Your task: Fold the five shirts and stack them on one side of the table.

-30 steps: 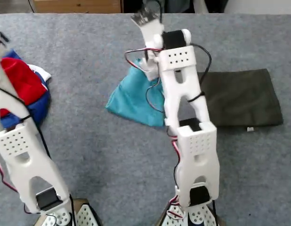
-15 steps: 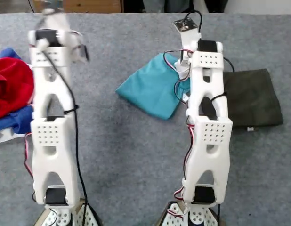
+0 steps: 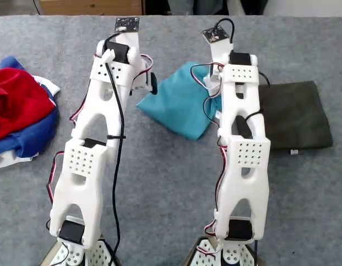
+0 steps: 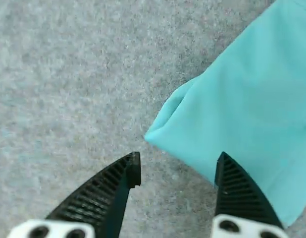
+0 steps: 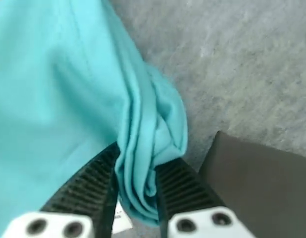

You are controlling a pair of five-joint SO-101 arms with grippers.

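1. The left tool (image 4: 179, 161) stands partly open with nothing in it. It sits over the near-left corner of the teal shirt (image 3: 176, 105), and in the left wrist view that folded corner lies between the two spread fingers. Whether either finger touches the cloth cannot be told.
2. The right tool (image 5: 138, 163) is closed on the teal shirt. A thick bunch of its folds is pinched between the two black fingers at the shirt's opposite edge.
3. The teal shirt lies in the middle of the grey table (image 3: 160, 183), between the two arms. It is loosely spread, flat toward the left tool and gathered into ridges at the right tool.
4. A dark olive shirt (image 3: 295, 113) lies folded into a flat rectangle on the right-hand side of the table. Its near corner is just beside the bunched teal edge in the right wrist view.
5. At the left edge of the table sits a crumpled heap. A red shirt (image 3: 19, 100) is on top, a blue shirt (image 3: 32, 136) is under it, and a white garment (image 3: 5, 162) peeks out at the bottom. The heap is well apart from the teal shirt.
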